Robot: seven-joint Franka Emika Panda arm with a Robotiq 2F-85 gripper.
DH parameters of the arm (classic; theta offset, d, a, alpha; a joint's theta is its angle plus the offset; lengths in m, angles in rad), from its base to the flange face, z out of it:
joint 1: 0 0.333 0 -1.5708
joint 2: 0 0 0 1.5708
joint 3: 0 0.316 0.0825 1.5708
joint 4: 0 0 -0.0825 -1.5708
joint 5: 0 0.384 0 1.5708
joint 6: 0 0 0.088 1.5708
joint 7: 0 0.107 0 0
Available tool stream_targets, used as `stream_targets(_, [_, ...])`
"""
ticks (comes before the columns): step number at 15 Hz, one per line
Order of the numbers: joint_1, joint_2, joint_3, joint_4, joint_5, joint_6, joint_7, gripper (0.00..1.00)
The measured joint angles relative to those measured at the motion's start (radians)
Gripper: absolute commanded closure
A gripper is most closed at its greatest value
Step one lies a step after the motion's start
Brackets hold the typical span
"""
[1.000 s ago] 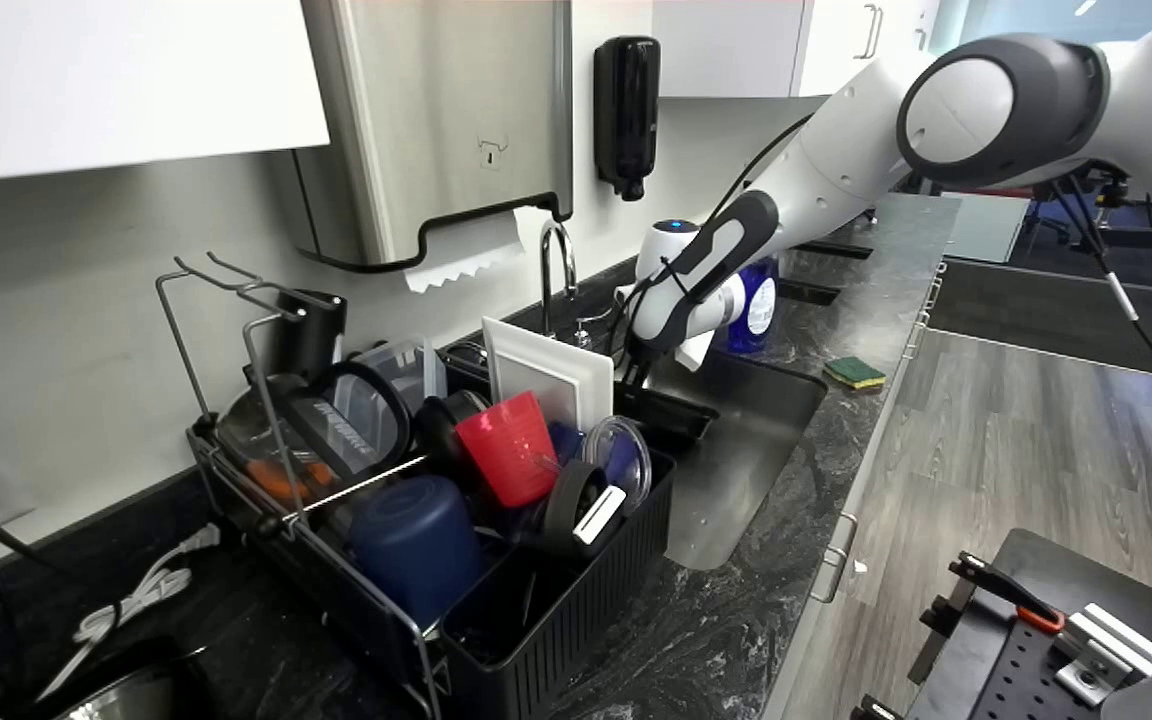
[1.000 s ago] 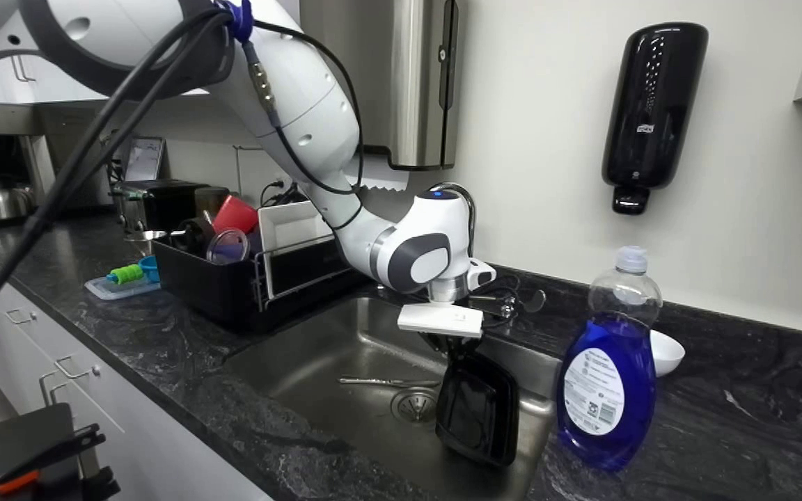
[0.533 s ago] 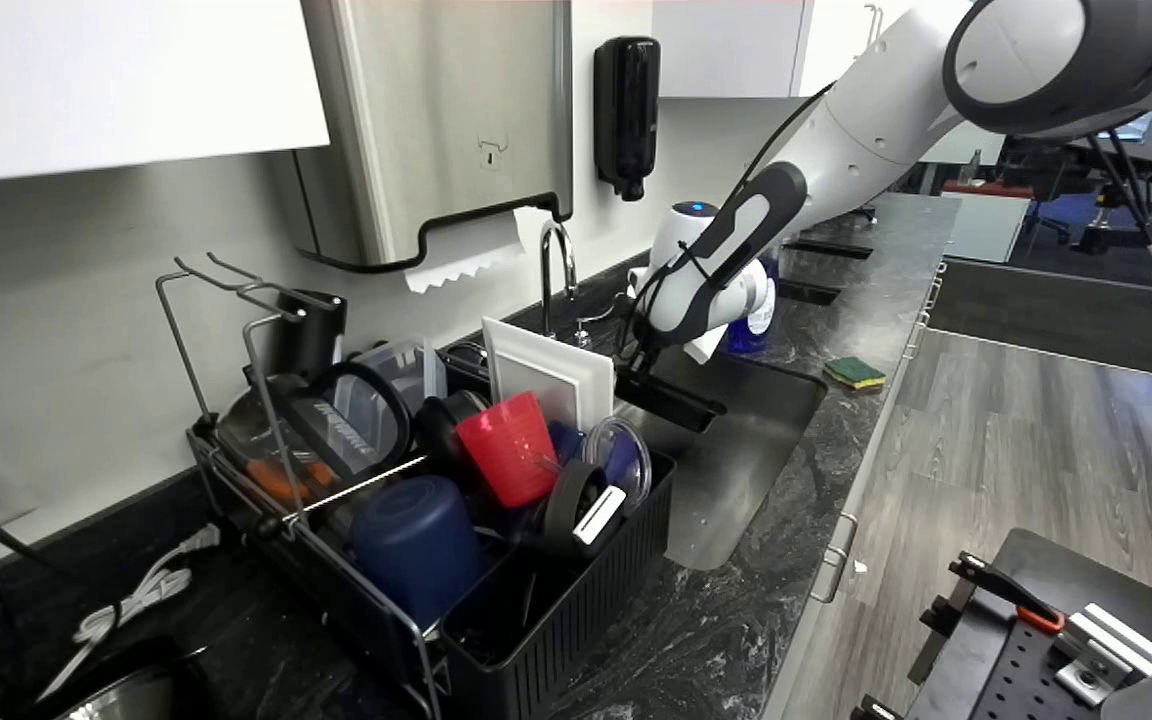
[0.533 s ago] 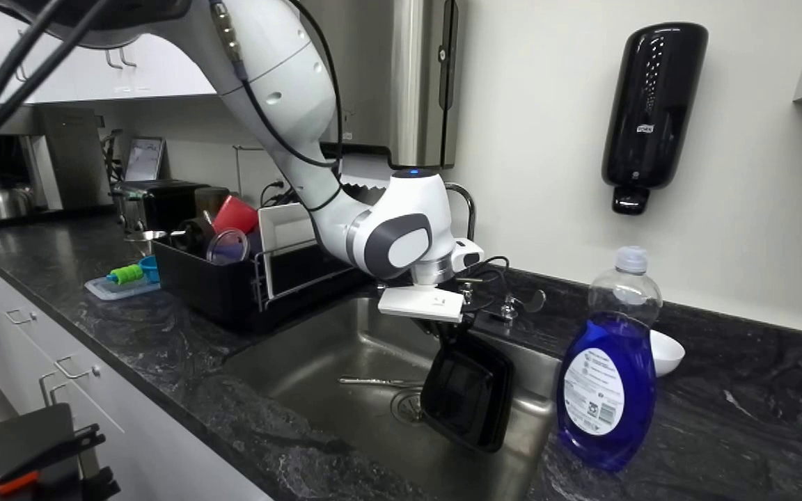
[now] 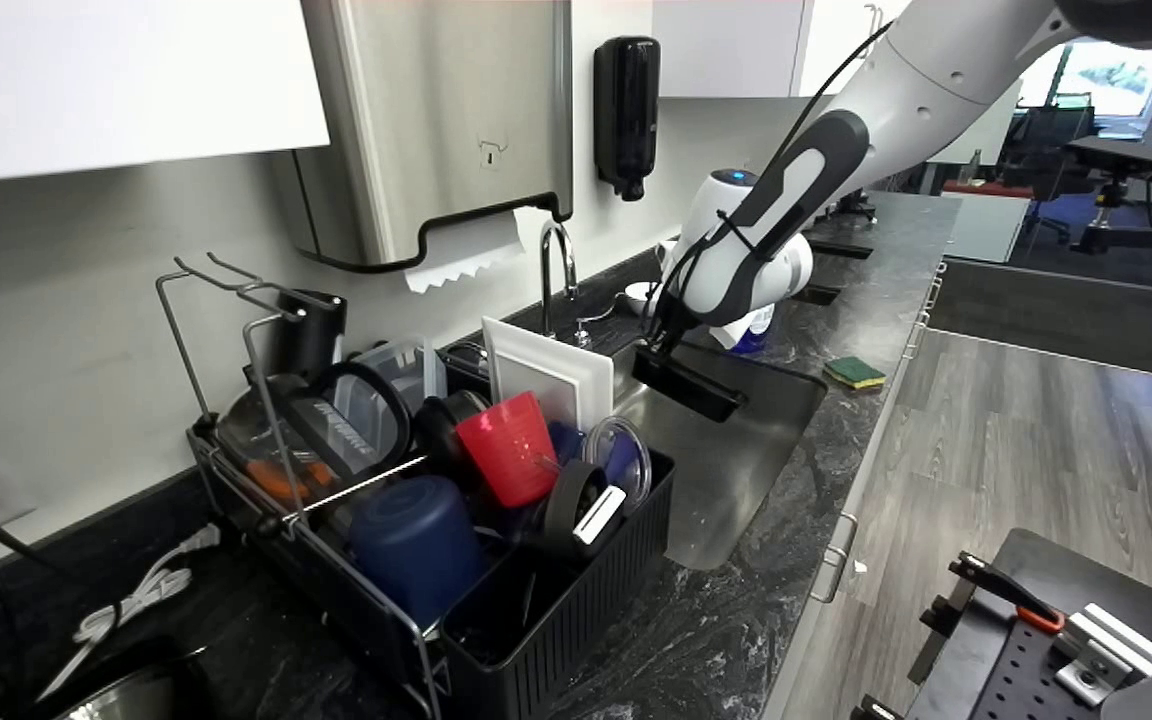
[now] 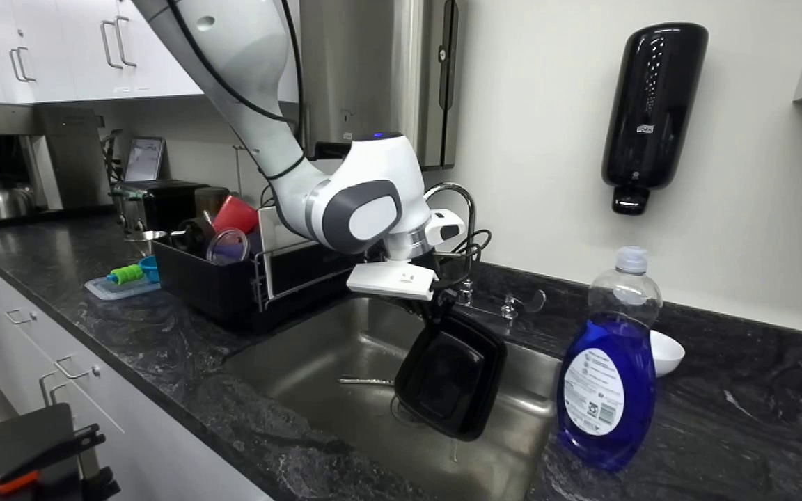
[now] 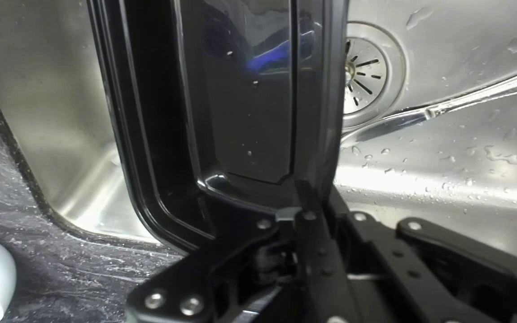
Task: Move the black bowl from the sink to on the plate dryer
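Observation:
The black bowl [image 6: 451, 376] hangs tilted, almost on edge, from my gripper [image 6: 436, 309] over the sink [image 6: 317, 341]. In the wrist view, my gripper [image 7: 323, 195] is shut on one wall of the black bowl [image 7: 249, 112], near a corner, with one finger inside and one outside. In an exterior view the bowl [image 5: 691, 385] shows edge-on above the sink [image 5: 736, 490]. The plate dryer [image 5: 586, 600] stands beside the sink, crowded with a red cup [image 5: 508, 450], a blue container [image 5: 416, 545], lids and an upright white plate [image 5: 551, 380]; it also shows here [image 6: 199, 285].
A faucet [image 6: 472, 216] rises behind the sink. A blue soap bottle [image 6: 606, 390] and a white bowl [image 6: 665, 353] stand at the sink's side. A utensil [image 6: 366, 381] lies in the basin. A sponge [image 5: 854, 372] lies on the counter. A paper towel dispenser [image 5: 466, 120] hangs above.
My gripper has risen with the black bowl in it, away from the sink floor. The bowl has turned a little, showing more of its inside. The upper arm has moved up as well.

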Motion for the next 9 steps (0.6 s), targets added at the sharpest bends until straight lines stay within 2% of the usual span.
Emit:
stream_targets(2, [-0.010, -0.052, 0.014, -0.054, 0.031, 0.010, 0.010, 0.98])
stream_targets(5, [-0.052, -0.117, 0.071, -0.119, 0.104, 0.011, -0.001, 0.98])
stream_targets(7, [-0.105, -0.151, 0.143, -0.152, 0.182, 0.010, -0.051, 0.98])
stream_targets(9, [-0.183, -0.178, 0.242, -0.172, 0.281, 0.006, -0.136, 0.98])
